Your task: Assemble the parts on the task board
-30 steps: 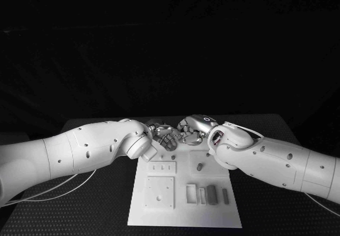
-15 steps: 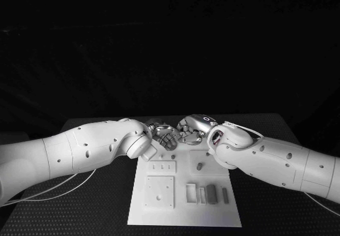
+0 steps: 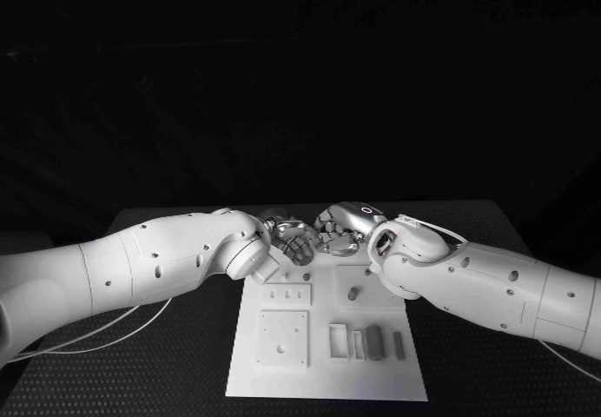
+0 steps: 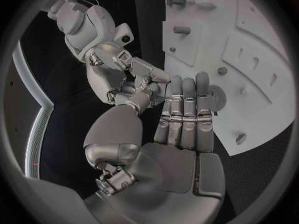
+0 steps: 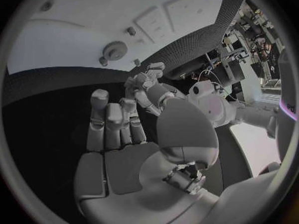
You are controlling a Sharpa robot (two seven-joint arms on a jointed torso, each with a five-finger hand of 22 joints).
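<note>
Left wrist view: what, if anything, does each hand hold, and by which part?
Left hand: fingers curled, any hold cannot be told. Right hand: fingers curled, any hold cannot be told.

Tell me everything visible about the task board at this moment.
The task board is a flat white rectangular plate, plastic by its look, lying on the black table with its long side running away from the robot. Its surface carries raised square panels, slots and small pegs; a row of upright grey parts stands near its front right, and the right wrist view shows a small gear on it. The left hand and right hand meet over its far end; they do not touch it.
</note>
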